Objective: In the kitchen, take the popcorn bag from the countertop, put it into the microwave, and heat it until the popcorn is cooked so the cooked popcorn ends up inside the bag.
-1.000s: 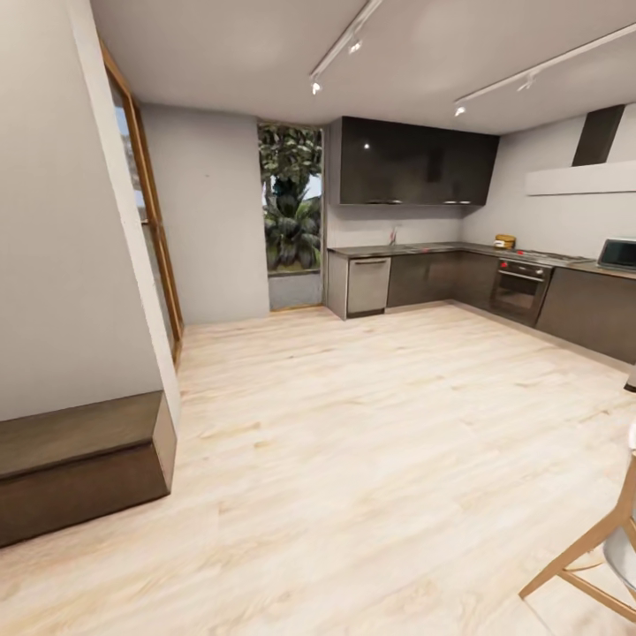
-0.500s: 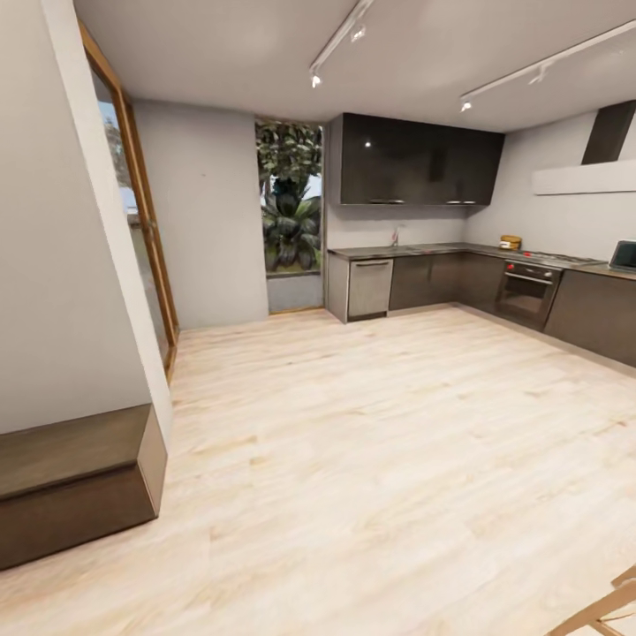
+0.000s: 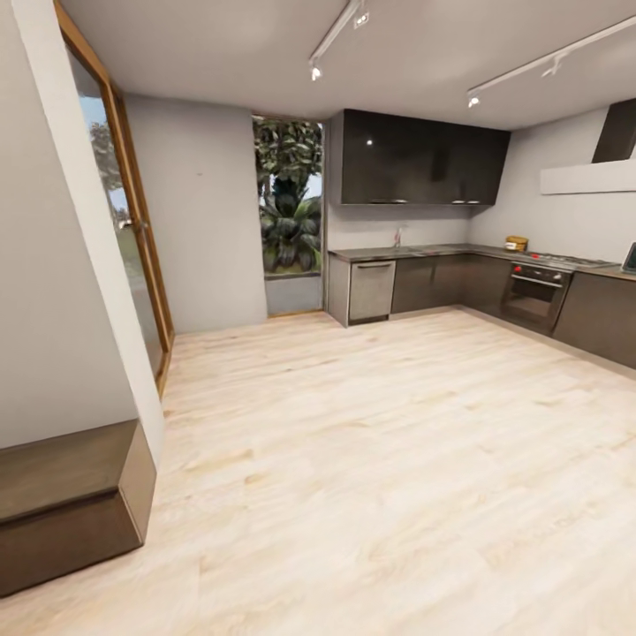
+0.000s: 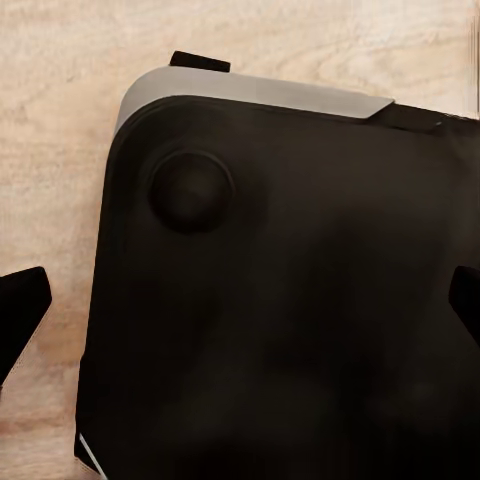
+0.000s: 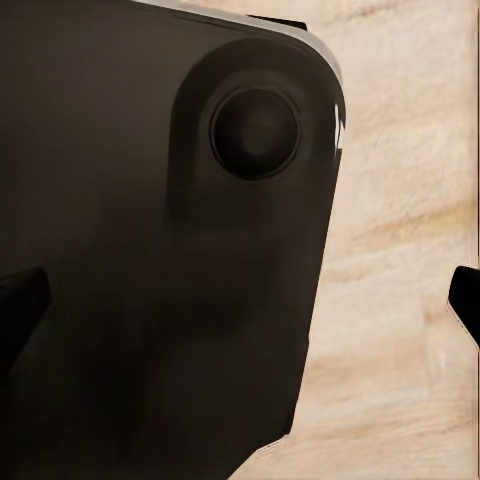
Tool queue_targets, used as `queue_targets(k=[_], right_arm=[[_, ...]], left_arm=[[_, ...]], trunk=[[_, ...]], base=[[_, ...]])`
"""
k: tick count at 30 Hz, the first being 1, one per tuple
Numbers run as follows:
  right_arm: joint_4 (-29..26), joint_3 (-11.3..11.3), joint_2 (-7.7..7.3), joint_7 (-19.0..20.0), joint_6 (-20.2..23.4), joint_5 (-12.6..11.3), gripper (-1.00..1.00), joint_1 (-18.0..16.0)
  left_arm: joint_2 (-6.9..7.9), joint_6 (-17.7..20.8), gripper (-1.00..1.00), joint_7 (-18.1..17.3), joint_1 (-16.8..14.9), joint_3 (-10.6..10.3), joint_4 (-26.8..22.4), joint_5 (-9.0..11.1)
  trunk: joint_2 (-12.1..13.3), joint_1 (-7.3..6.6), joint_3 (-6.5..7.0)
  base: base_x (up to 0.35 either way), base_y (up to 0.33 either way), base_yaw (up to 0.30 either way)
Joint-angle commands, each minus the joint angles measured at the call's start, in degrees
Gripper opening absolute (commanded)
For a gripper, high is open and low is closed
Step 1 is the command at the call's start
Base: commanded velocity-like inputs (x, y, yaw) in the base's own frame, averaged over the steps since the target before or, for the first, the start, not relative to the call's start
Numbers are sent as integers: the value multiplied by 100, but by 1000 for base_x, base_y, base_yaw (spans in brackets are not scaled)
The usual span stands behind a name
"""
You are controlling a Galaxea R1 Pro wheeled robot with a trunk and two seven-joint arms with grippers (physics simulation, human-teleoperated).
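Observation:
Far across the room, the grey countertop point(image 3: 442, 250) runs along the back wall over dark cabinet fronts. A small brown thing point(image 3: 516, 243) stands on it near the corner, perhaps a popcorn bag, too small to tell. A sliver of the microwave point(image 3: 632, 257) shows at the right edge of the head view. In the left wrist view my left gripper point(image 4: 240, 310) is open, its dark fingertips point(image 4: 22, 310) wide apart over my black base. My right gripper point(image 5: 240, 300) is likewise open, with nothing between its fingertips point(image 5: 466, 298).
Pale wood floor point(image 3: 380, 442) stretches to the kitchen. A dark low bench point(image 3: 71, 499) and a white wall corner point(image 3: 62, 265) stand close at the left. The hob point(image 3: 570, 260) sits over the built-in oven point(image 3: 534, 296); a steel dishwasher front point(image 3: 370, 290) ends the cabinets.
The whole head view has shifted: the chair at the lower right has left the picture and the microwave has slid to the right edge. That is the camera moving.

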Motion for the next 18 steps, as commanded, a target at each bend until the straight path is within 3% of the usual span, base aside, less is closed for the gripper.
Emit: queue_targets(k=[1,18], right_arm=[[7,30,-2,2,-24,31,100,-3],[7,25,-2,2,-24,28,100,-3]], left_arm=[[0,7,100,1,-1,-11,-5,44],[0,-20,100,1,-1,-14,-5,44]], trunk=[[-2,3,-4],[-2,3,-4]], base=[[322,0,0],[322,0,0]])
